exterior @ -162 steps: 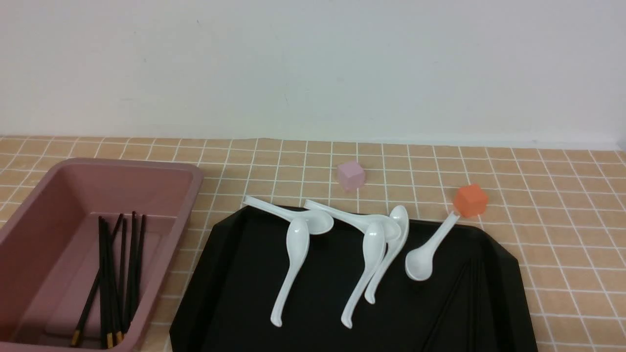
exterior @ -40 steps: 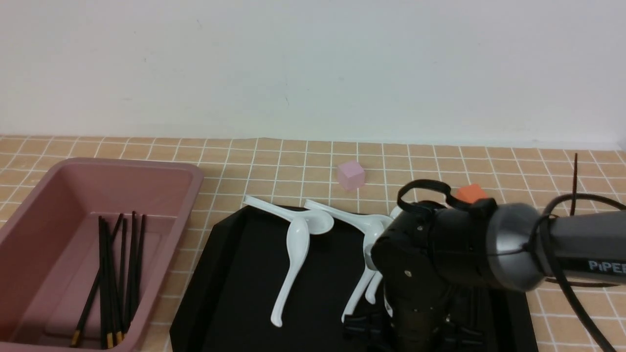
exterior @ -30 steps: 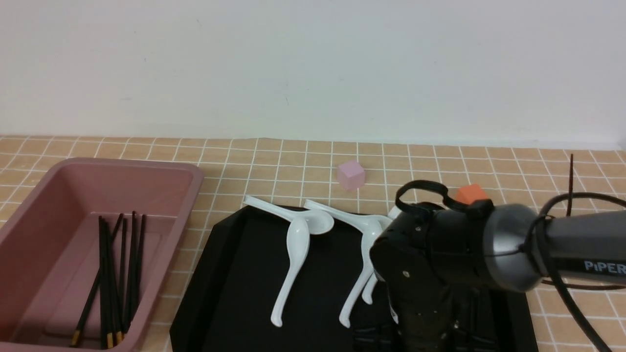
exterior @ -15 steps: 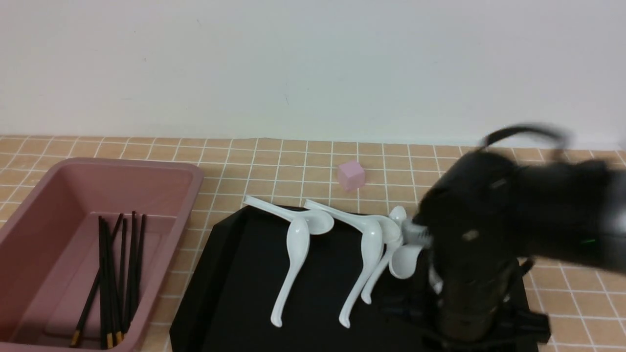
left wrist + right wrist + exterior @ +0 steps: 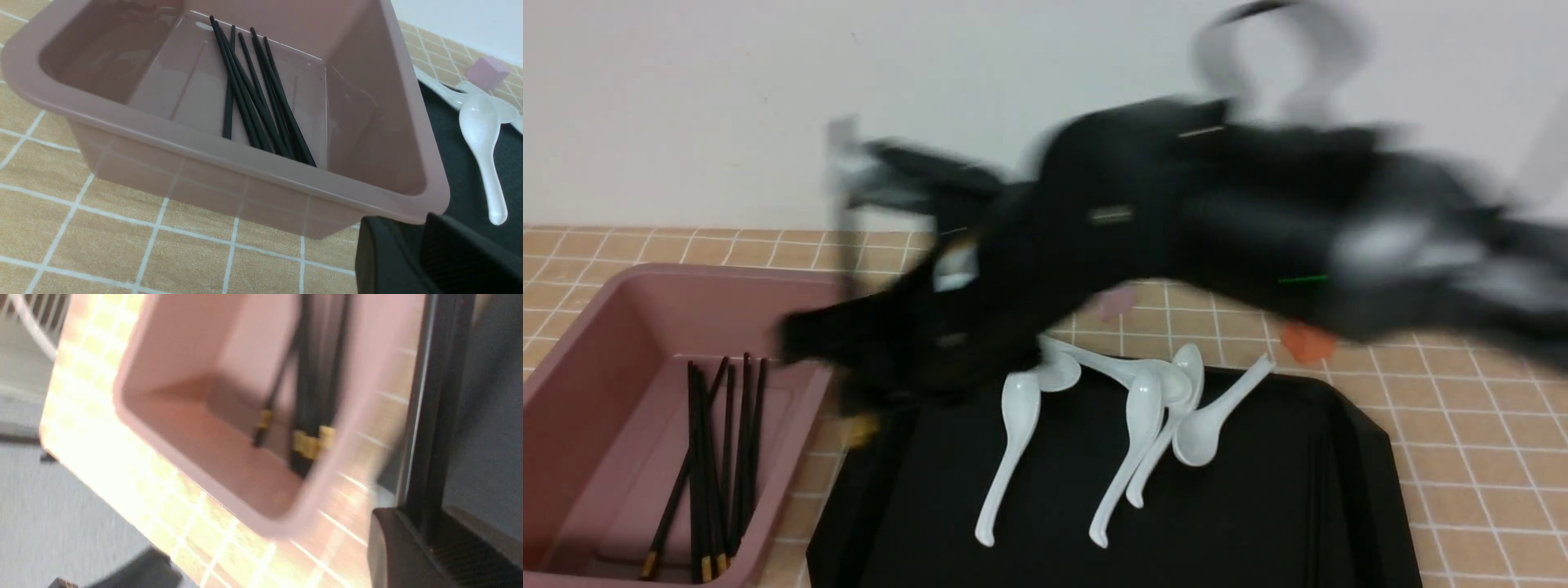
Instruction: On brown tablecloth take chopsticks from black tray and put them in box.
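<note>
My right gripper (image 5: 849,363) is motion-blurred above the right rim of the dusty-pink box (image 5: 727,273). In the right wrist view the gripper (image 5: 425,522) is shut on black chopsticks (image 5: 433,396) that run out between its fingers. The front view shows them as a blurred upright streak (image 5: 843,245). Several chopsticks (image 5: 711,457) lie inside the box, gold ends toward me. The black tray (image 5: 1258,506) lies on the brown tablecloth (image 5: 1462,392). My left gripper (image 5: 416,228) is part open and empty by the box's near corner (image 5: 408,212); it is out of the front view.
Several white spoons (image 5: 1013,441) lie across the far half of the tray. A small pink cube (image 5: 1115,300) and an orange cube (image 5: 1305,343) sit on the cloth behind the tray. The right arm spans the scene above the tray.
My right arm has risen from the tray's right side and swung left to the box's right rim with chopsticks. One spoon on the tray has shifted left.
</note>
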You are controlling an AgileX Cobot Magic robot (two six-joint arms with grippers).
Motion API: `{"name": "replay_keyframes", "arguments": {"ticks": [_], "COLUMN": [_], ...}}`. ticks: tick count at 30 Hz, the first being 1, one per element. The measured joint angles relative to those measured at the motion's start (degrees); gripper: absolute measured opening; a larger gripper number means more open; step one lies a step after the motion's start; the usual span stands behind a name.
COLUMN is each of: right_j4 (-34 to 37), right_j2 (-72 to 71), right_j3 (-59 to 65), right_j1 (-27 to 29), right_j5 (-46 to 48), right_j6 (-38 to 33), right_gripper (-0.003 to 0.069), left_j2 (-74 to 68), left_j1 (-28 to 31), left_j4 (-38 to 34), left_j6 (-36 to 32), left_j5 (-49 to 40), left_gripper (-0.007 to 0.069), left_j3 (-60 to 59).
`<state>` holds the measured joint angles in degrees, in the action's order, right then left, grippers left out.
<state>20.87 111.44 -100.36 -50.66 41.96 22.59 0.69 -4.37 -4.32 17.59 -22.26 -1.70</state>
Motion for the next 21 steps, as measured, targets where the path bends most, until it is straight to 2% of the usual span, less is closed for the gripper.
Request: {"name": "replay_keyframes", "arguments": {"ticks": [6,11,16,17,21], "right_j4": [5.2,6.0,6.1,5.9,4.1], "right_j2": [14.3,20.5,22.2,22.2,21.5], "right_j3": [-14.8,-21.3,-22.3,-22.3,-22.5], "right_j1": [-0.9,-2.6,-3.8,-4.0,-3.9], "right_j5": [0.2,-1.0,-1.9,-1.4,2.1], "right_j6": [-9.5,-12.4,-12.8,-12.9,-13.0], "right_gripper": [0.0135,0.0146,0.0224,0.0262,0.0317], "left_j2": [0.0,0.0,0.0,0.0,0.0], "left_j1": [0.0,0.0,0.0,0.0,0.0], "left_j4": [0.0,0.0,0.0,0.0,0.0], "left_j6": [0.0,0.0,0.0,0.0,0.0], "left_j5": [0.0,0.0,0.0,0.0,0.0], "left_gripper": [0.0165,0.0165,0.0165,0.0165,0.0165], "left_j3": [0.0,0.0,0.0,0.0,0.0]}}
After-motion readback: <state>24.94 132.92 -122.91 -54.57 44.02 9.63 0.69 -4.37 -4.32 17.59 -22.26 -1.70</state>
